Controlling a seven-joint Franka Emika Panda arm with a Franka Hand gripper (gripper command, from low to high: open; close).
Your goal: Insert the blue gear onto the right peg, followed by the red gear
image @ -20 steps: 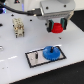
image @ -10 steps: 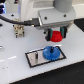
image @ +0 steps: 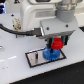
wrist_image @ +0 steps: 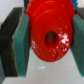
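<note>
The fingers point(wrist_image: 21, 45) clamp the red gear point(image: 56, 44) just above the blue gear point(image: 50, 53) (on the grey plate point(image: 35, 58)).

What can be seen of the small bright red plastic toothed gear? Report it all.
The small bright red plastic toothed gear is a chunky, glossy wheel with a round centre hole, flecked with pale specks. The gripper clamps it between teal pads. It hangs just above the flat blue plastic toothed gear on the grey plate.
</note>
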